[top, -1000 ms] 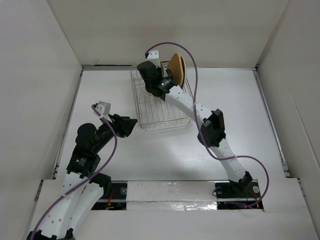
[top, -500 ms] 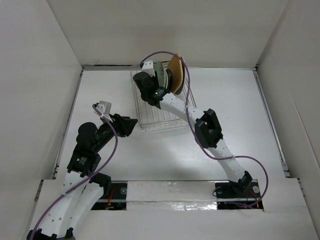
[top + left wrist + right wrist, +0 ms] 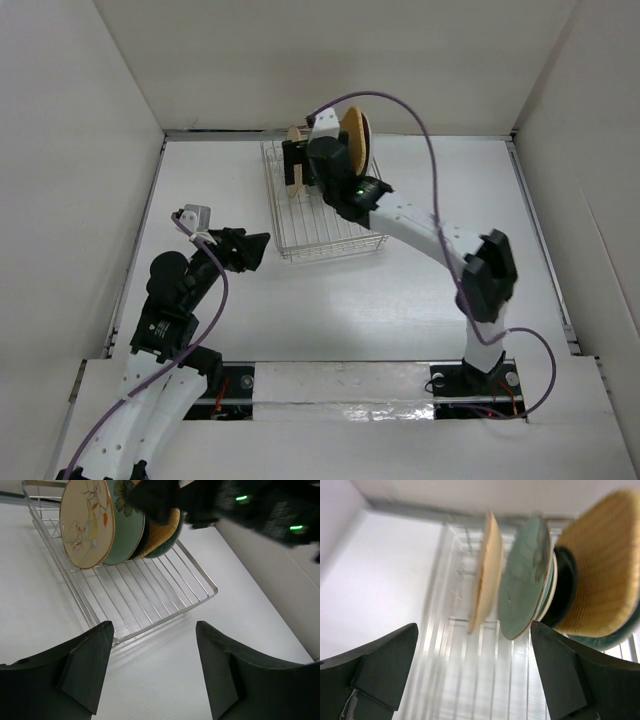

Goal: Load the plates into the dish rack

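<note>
The plates (image 3: 87,525) stand on edge in the dish rack (image 3: 165,615), upper centre of the top view. We see the left gripper (image 3: 152,640) and right gripper (image 3: 474,640) spread apart, empty.

Right wrist shot is all smeared, so the dish rack (image 3: 485,680) wires are mush. The orange-tan plate (image 3: 600,560) runs off the right edge, and the black plate (image 3: 566,587) stands just left of it.
</note>
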Motion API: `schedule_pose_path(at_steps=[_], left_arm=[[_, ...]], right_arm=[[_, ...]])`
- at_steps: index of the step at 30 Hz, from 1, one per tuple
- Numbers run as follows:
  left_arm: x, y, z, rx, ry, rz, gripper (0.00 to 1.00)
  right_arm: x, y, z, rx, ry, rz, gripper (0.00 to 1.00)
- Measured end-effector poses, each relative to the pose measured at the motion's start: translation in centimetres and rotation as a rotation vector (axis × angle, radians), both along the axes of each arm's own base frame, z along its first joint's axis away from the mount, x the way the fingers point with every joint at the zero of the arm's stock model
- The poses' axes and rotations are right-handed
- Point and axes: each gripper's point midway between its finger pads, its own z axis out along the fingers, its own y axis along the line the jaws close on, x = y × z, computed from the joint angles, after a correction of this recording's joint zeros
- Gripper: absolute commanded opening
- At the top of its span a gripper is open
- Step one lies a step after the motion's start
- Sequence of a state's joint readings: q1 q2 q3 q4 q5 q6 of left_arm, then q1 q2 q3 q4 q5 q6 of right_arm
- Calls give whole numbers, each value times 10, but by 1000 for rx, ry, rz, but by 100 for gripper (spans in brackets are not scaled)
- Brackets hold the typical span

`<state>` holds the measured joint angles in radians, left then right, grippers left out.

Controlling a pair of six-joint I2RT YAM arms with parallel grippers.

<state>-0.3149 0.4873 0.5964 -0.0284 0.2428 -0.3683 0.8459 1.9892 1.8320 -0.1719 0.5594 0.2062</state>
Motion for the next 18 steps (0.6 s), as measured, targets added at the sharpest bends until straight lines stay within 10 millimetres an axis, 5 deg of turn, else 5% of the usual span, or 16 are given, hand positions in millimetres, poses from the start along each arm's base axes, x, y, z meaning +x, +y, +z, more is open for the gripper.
schedule_pose_path(at_steps=[4, 8, 10, 18], left_arm=[[4, 7, 3, -5, -6, 44, 67], [7, 12, 2, -3, 3, 76, 70], [9, 15, 1, -1, 7, 93, 70], [9, 26, 8, 1, 5, 155, 69]], right_arm=[[-48, -32, 96, 207, -144, 73, 100], [-99, -85, 135, 348, -240, 71, 99], [-120, -115, 122, 380, -241, 36, 98], [-173, -205, 13, 352, -115, -120, 95]])
